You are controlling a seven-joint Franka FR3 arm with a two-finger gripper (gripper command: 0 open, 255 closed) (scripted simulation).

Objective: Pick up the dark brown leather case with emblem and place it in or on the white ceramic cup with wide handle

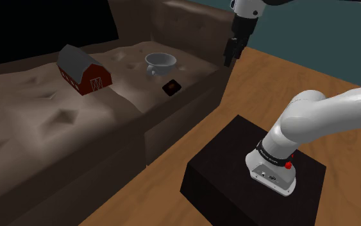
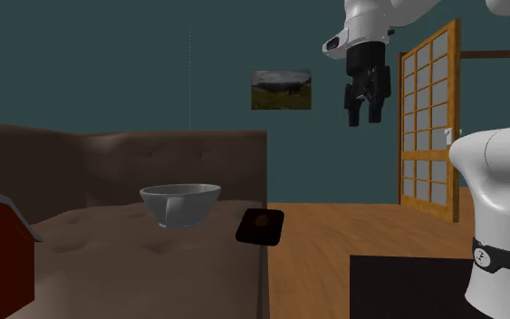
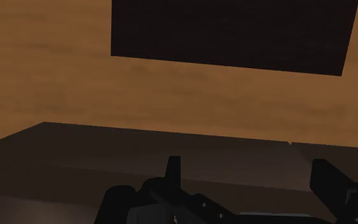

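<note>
i read the all-black two-finger gripper (image 2: 365, 116) raised above the sofa's edge, jaws spread, gripping nothing. the dark brown flat case with an orange emblem (image 1: 172, 86) rests on the brown tufted sofa seat (image 1: 50, 115), near the pale grey-white wide-handled cup (image 1: 160, 62).

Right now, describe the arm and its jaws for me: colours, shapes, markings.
The arm is white, built of thick rounded links with dark bands at the joints. Its lowest link carries a small red button and a dark band with white lettering. At the tip, the two short, blocky jaws and their mount are all black.
</note>
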